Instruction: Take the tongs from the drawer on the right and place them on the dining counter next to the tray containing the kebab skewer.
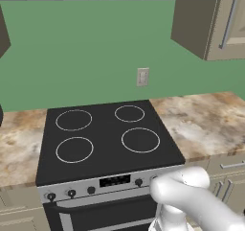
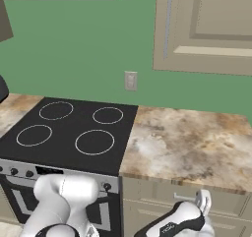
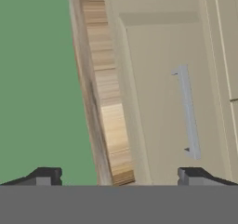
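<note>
The drawer point(image 3: 158, 102) is a beige flat front with a grey bar handle point(image 3: 188, 111), and it looks closed. It lies just under the marbled worktop edge point(image 3: 109, 93); the hand view is rolled sideways. My gripper point(image 3: 118, 179) is open, its two dark fingertips point(image 3: 46, 176) spread wide, pointing at the drawer front a short way off. From the right base view, the gripper point(image 2: 202, 201) hangs close in front of the drawer handle point(image 2: 187, 197), right of the stove. The tongs are hidden. The tray and the dining counter are out of view.
A black stove point(image 1: 107, 134) with four rings stands left of the marbled worktop point(image 2: 192, 142). Beige wall cabinets point(image 2: 206, 29) hang above it against the green wall. More drawer fronts point(image 1: 232, 167) run below the worktop. My white arm point(image 1: 191, 196) crosses in front of the oven.
</note>
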